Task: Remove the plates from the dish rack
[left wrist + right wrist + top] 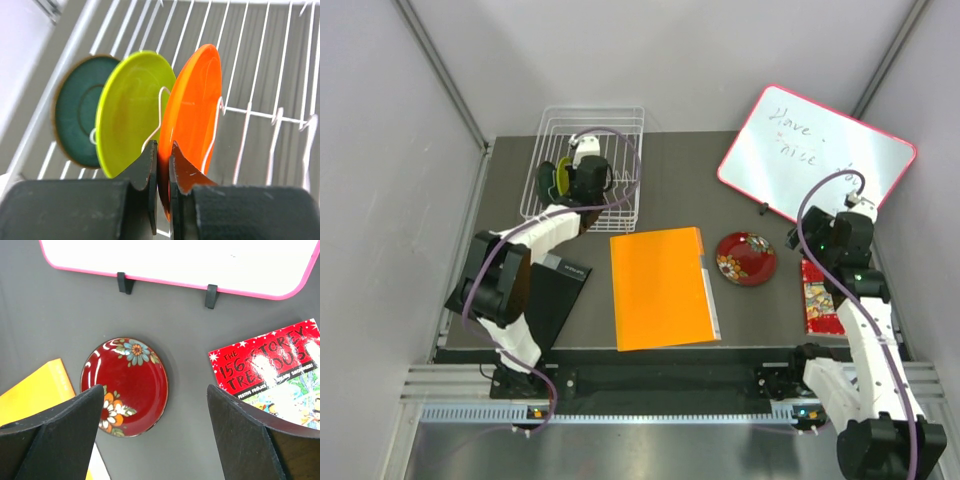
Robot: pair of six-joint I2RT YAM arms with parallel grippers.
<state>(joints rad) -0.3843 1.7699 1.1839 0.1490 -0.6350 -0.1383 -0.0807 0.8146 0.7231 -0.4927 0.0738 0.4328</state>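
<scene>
Two arms rise from the near edge of the table [690,190]. Just beyond them an orange folder [660,287] lies flat, with a black notebook [555,295] to its left and a red picture book [817,295] to the right. Between folder and book the dark red plate [746,258] sits flat on the table, and the right gripper [155,390] hangs to the right of it with its jaws spread wide, gripping nothing. Farther back on the left, the left gripper [163,150] reaches into the white dish rack [620,140], its jaws clenched on the rim of the orange plate [192,105], which stands on edge between prongs. Beside it stand the lime green plate [130,110] and, behind that, the teal plate [75,110]. At the far right stands a pink-framed whiteboard [815,150].
</scene>
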